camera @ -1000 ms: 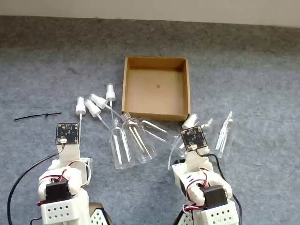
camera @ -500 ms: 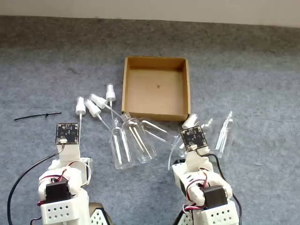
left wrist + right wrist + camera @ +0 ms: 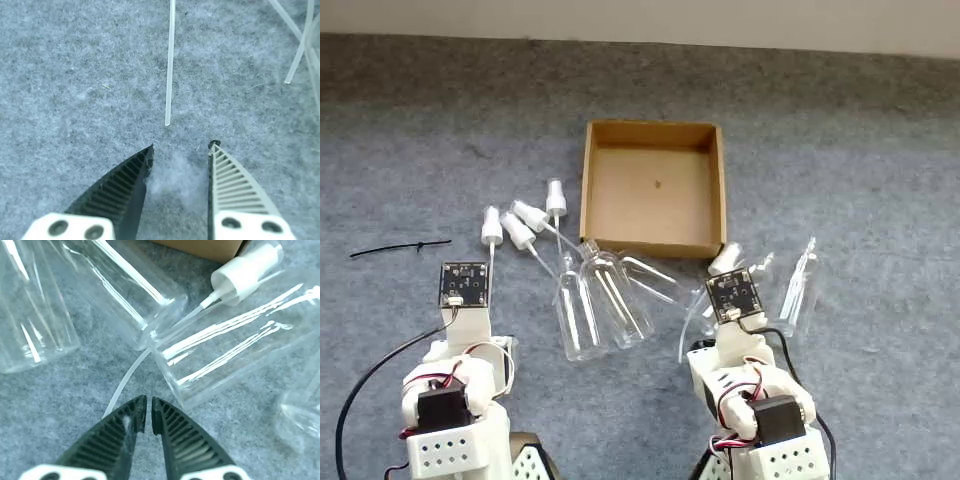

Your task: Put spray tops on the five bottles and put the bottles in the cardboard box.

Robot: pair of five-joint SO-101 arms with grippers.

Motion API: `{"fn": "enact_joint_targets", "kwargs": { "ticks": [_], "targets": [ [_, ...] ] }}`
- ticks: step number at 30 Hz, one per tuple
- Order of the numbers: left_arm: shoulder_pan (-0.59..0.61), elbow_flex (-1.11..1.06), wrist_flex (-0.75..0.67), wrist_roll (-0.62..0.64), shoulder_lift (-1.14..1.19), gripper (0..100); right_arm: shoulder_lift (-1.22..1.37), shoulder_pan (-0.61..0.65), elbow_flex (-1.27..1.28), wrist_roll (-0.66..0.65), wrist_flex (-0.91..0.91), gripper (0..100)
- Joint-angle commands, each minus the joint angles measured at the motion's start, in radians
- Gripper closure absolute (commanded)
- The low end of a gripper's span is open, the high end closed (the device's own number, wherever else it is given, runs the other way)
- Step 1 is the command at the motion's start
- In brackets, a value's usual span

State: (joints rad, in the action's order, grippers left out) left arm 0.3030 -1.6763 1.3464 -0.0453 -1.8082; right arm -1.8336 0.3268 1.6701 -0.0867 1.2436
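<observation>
High view: the brown square cardboard box (image 3: 587, 190) sits empty mid-table. Clear plastic bottles (image 3: 578, 315) lie uncapped by its near side, with loose white spray tops (image 3: 492, 226) toward the left arm's side.

Left wrist view: the left gripper (image 3: 182, 146) gapes over grey felt (image 3: 75, 75).

Right wrist view: the right gripper (image 3: 148, 400) is pinched together, empty, beside bottles.

All five bottles seemingly remain to be done.

Clear bottles (image 3: 578, 310), white spray tops (image 3: 492, 225), brown cardboard box (image 3: 650, 243), grey carpet (image 3: 420, 150).
</observation>
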Motion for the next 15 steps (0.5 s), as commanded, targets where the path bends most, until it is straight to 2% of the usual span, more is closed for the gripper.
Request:
{"fn": "enact_joint_targets", "kwargs": {
  "ticks": [1, 15],
  "targets": [
    [0.002, -0.019, 0.005, 0.008, -0.013, 83, -0.002, -0.012, 0.137, -0.009, 0.004, 99.4],
    [0.008, -0.019, 0.005, 0.003, -0.013, 83, -0.002, -0.005, 0.134, -0.009, 0.004, 99.3]
  ]
}}
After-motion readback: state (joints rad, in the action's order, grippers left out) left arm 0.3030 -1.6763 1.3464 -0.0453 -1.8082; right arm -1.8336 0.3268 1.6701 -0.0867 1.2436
